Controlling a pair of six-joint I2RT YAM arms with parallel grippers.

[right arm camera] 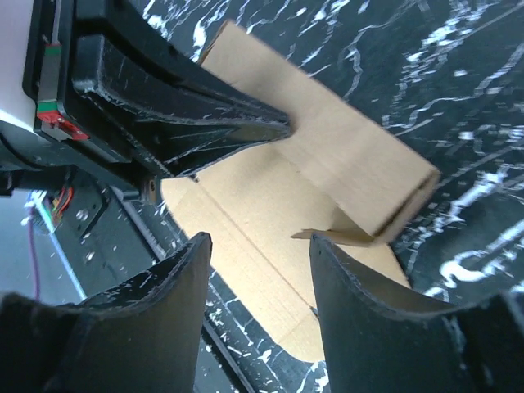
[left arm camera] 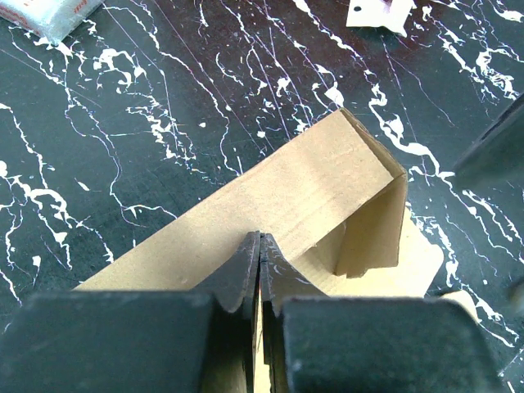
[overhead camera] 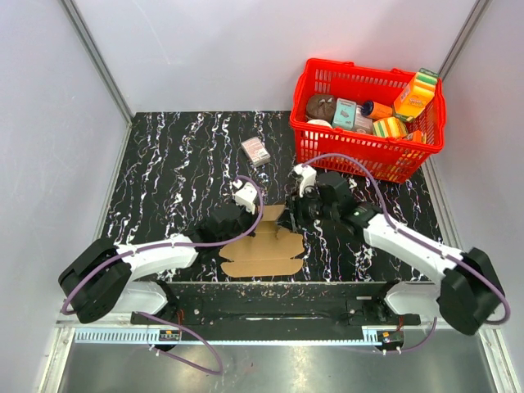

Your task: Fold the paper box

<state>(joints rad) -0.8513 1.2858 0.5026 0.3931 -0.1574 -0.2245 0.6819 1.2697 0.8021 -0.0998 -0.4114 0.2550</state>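
Left gripper [left arm camera: 259,255]: jaws pressed together, held against a raised wall of the paper box [left arm camera: 304,187]. The contact looks meant to keep that wall upright along its crease.
Right gripper [right arm camera: 258,260]: 2 fingers spread with nothing between them. The brown cardboard lies beyond the gap, untouched.
Paper box: partly formed, on the black marbled table [overhead camera: 180,155] between the 2 grippers. 1 long wall stands just ahead of the left jaws, with a short end flap bent inward at its far corner. The base panel lies flat under the right jaws.
Likely reason: 1 arm anchors the sheet while the other is free to push a flap.
Progress: early, judging by the flat panels.
Risk: the thin wall may buckle or spring back if the contact slips.
Bystanders: a small printed carton [overhead camera: 255,151] and a red basket [overhead camera: 409,168] sit well beyond both jaws.
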